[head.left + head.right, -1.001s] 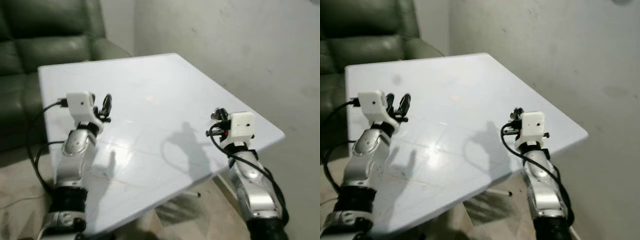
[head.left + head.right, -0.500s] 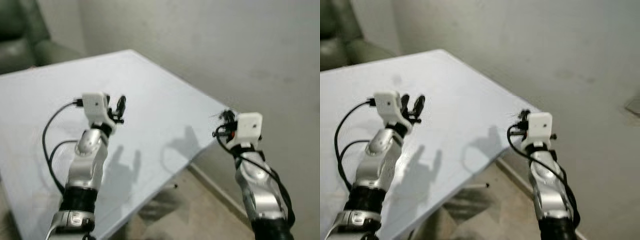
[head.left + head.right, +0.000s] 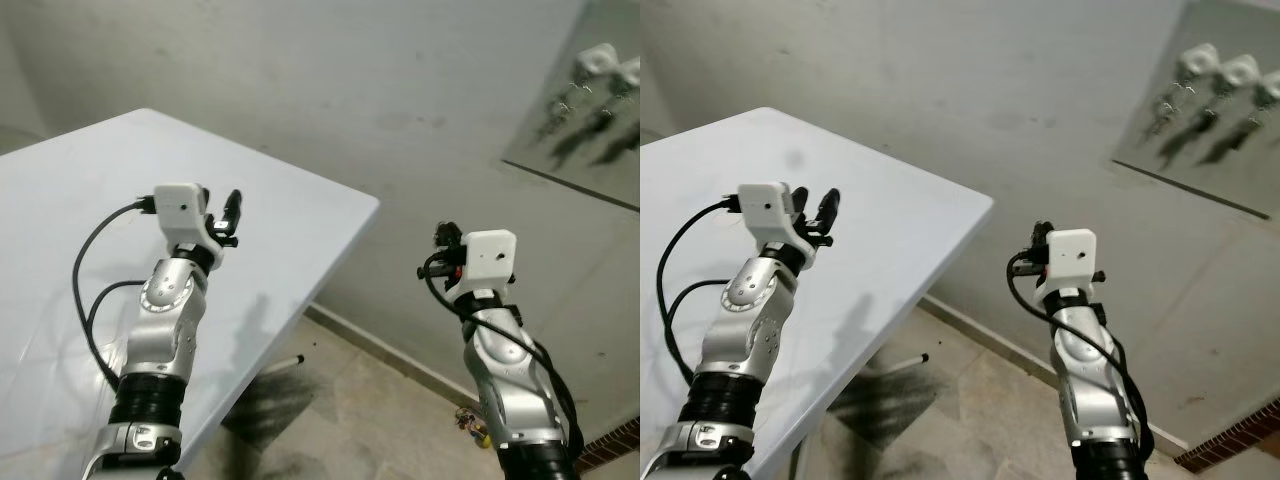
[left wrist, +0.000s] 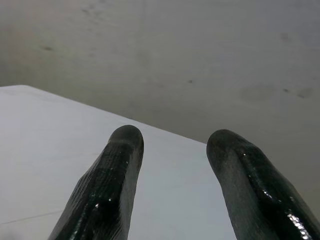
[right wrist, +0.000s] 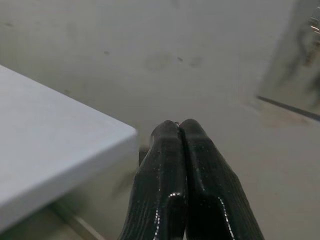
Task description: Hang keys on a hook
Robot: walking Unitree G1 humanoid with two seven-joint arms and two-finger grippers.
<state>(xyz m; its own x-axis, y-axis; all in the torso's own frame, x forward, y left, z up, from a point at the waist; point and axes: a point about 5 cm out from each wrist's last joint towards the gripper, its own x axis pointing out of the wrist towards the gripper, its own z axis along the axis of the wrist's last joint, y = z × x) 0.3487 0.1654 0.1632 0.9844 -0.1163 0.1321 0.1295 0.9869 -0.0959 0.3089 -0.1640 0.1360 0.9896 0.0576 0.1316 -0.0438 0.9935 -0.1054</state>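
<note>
**Arms raised beside the white tabletop**

Hooks (image 3: 1225, 75) in white plastic, hung with dark keys, sit on the grey wall up to our right. Our left gripper (image 4: 172, 165) hovers over the pale white tabletop (image 3: 70, 190), jaws apart and empty. Our right gripper (image 5: 181, 132) is held past the tabletop's corner, facing the wall, jaws pressed together; we cannot tell if they grip anything.
</note>
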